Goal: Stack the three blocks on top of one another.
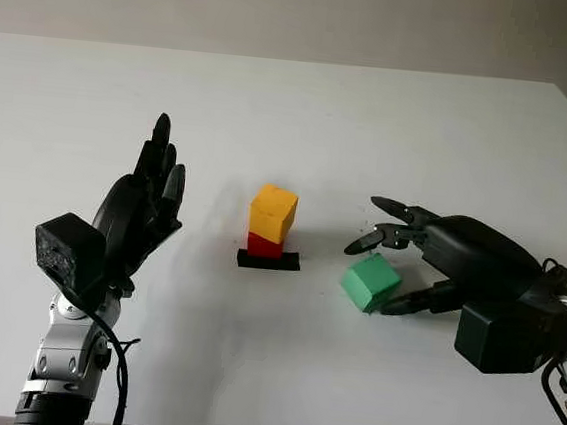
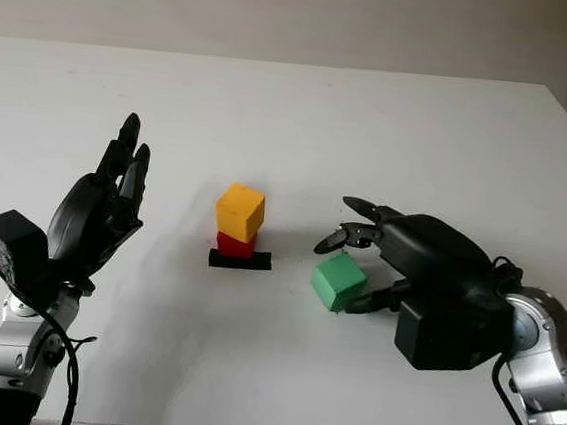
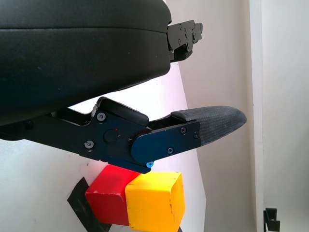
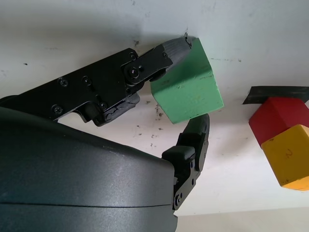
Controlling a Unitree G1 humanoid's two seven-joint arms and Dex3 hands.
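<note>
The green block [image 1: 371,282] sits on the white counter [image 1: 293,113], to the right of the small stack and apart from it. It is turned a little, so one corner points toward the robot. The right hand [image 1: 391,268] is closed on it: in the right wrist view one fingertip [image 4: 174,48] presses against an upper corner of the block and another finger [image 4: 195,137] lies against the opposite face, so the block is pinched between them. Its underside looks to be on or very near the counter; whether it is lifted cannot be told. One more finger of that hand reaches out on the far side of the block without touching it.

The stack stands near the middle of the counter. The red block [image 1: 264,245] is at the bottom, resting on a short strip of black tape [image 1: 268,260], and the yellow block [image 1: 272,212] sits on top of it, twisted slightly out of line with the red one so its corners overhang.

The left hand [image 1: 144,204] is open and holds nothing. It is raised above the counter to the left of the stack, well apart from it, palm facing toward the blocks and fingers pointing up and away from the robot.
</note>
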